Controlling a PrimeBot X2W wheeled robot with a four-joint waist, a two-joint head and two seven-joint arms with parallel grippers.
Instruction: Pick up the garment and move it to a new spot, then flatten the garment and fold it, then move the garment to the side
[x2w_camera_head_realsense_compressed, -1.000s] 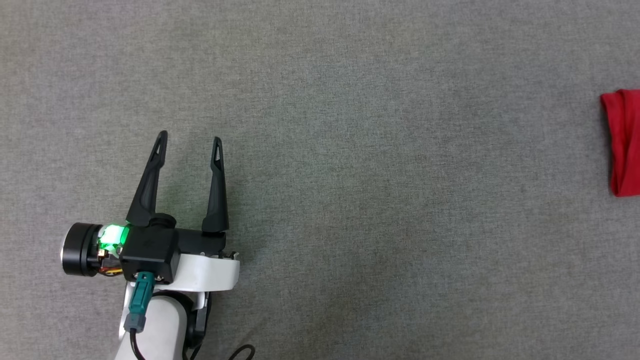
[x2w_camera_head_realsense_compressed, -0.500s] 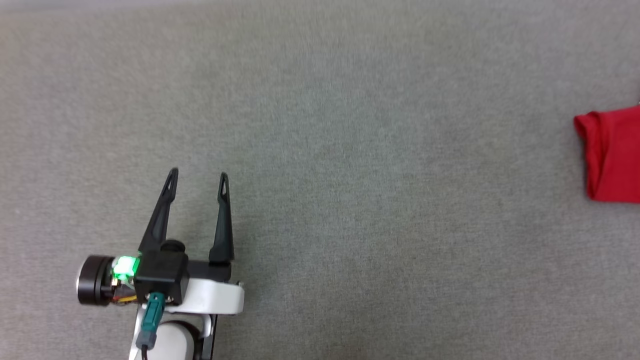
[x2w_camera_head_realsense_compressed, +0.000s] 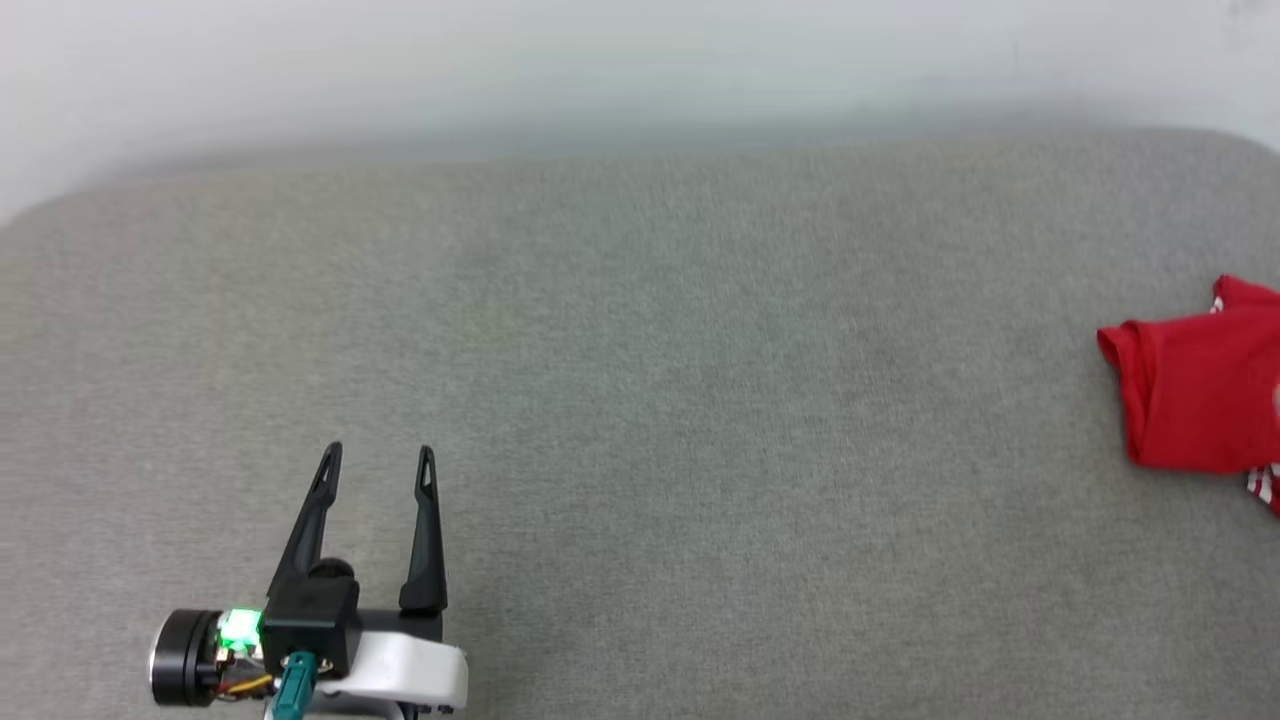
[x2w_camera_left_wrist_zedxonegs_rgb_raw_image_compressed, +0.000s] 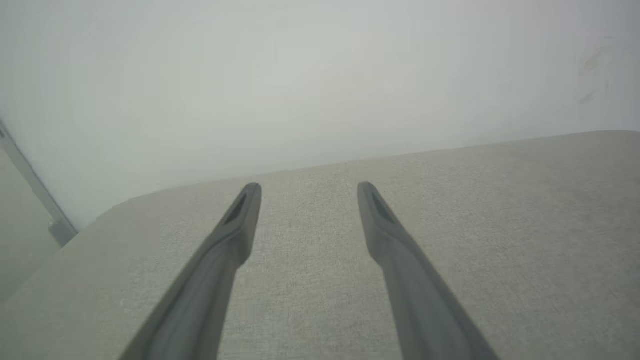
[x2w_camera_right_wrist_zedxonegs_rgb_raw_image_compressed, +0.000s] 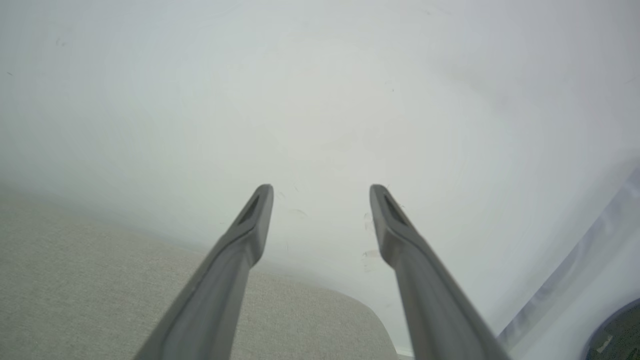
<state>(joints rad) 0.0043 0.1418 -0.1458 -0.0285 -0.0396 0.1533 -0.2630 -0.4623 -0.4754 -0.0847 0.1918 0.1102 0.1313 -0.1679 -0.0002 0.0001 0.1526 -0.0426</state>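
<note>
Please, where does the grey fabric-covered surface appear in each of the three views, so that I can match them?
Head view: the grey fabric-covered surface runs from the bottom edge up to a top strip.
Left wrist view: the lower half, beneath the left gripper; its rounded corner is at the left.
Right wrist view: the lower left part.
Shared landmark: the pale wall behind its far edge.

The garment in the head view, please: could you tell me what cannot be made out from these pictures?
The garment: the head view's right edge cuts off its right part, so its full outline is unknown.
The right tool: the right wrist view shows it open, not its place relative to the garment.
A dark object: cut off by the right wrist view's lower right corner; unidentifiable.
</note>
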